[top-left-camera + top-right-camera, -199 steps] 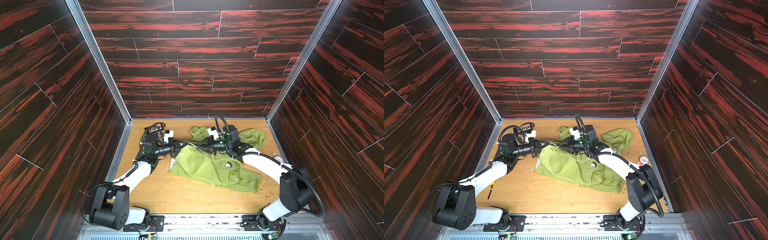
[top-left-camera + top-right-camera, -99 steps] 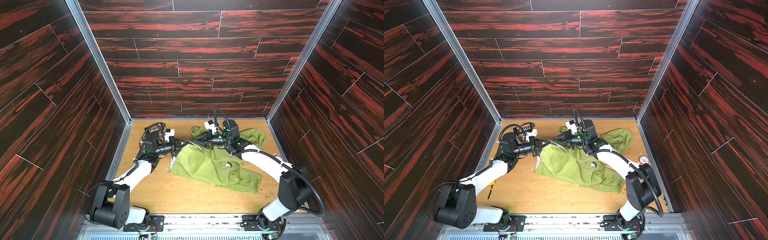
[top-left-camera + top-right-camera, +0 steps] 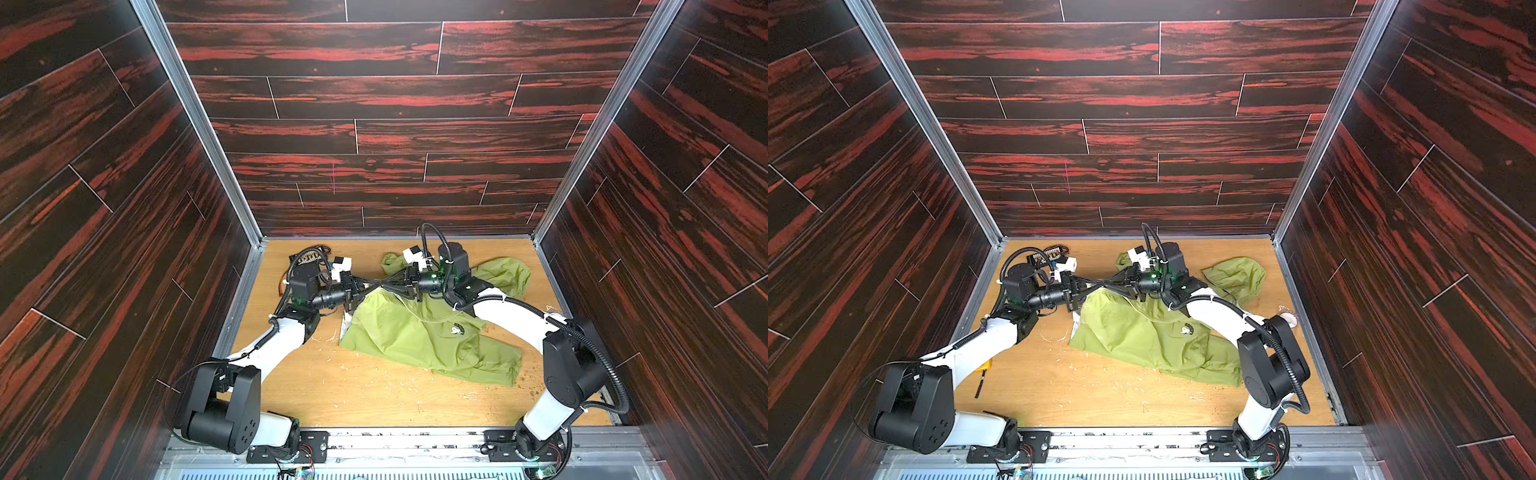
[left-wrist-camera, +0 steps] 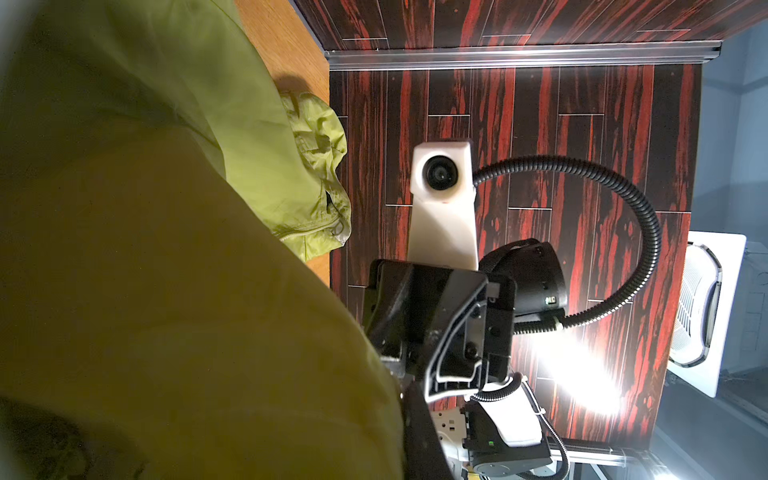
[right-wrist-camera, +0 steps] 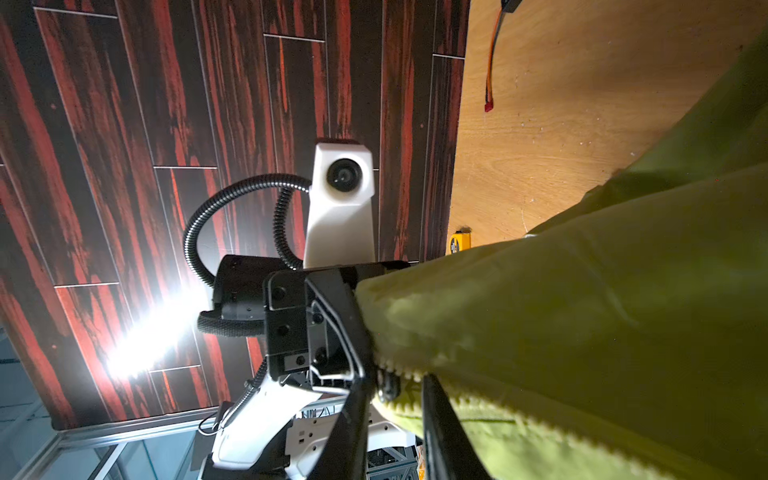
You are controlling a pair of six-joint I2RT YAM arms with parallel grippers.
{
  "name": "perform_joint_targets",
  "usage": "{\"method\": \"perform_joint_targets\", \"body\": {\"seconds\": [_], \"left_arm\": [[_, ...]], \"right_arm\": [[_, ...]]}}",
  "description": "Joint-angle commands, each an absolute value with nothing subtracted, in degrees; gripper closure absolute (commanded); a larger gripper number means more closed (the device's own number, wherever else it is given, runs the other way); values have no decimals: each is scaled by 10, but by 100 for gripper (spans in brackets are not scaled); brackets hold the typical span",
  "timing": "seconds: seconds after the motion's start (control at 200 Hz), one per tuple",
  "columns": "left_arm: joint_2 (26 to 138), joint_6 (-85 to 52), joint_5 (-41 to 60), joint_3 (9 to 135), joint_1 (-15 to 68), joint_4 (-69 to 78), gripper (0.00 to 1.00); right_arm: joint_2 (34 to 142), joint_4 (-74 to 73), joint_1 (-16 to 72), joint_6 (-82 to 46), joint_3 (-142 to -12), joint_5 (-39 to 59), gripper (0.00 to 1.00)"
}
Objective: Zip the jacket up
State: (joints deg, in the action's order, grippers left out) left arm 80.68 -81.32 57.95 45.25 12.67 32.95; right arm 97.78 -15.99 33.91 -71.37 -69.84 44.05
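Nylon, thin and crinkled: the lime jacket (image 3: 415,332) sprawls across the wooden table (image 3: 374,395), with one edge tented up where both grippers meet. The left gripper (image 3: 366,286) is clamped on that raised edge. The right gripper (image 3: 388,284) straddles the pale zipper teeth (image 5: 415,376). Its tips are blurred, so whether they pinch is unclear.

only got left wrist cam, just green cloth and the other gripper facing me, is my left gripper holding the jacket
Observer: Yes, both top views show the left gripper shut on the jacket, holding that edge above the table.
Operator: where's the slider
Observer: In the right wrist view the zipper slider sits between the right gripper's jaws, which stand apart.
Operator: rest of it
Observer: Lying on the table, chest logo up.
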Motion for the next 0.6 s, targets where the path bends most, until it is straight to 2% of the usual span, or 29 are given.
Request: {"method": "perform_joint_targets", "body": {"seconds": [0.0, 0.05, 0.19, 0.291, 0.456, 0.596], "left_arm": [[807, -820, 582, 475, 130, 350, 100], [808, -821, 582, 475, 130, 350, 98], [807, -822, 576, 474, 130, 349, 80], [807, -823, 572, 475, 130, 349, 71], [807, -825, 571, 477, 130, 351, 64], [808, -826, 568, 481, 130, 351, 63]], "right_arm": [[997, -195, 342, -734, -707, 451, 76], [1001, -207, 342, -741, -705, 453, 77], [1005, -221, 343, -752, -702, 457, 77], [1006, -225, 342, -755, -700, 455, 77], [1005, -225, 342, -756, -695, 453, 77], [999, -219, 341, -753, -681, 445, 77]]}}
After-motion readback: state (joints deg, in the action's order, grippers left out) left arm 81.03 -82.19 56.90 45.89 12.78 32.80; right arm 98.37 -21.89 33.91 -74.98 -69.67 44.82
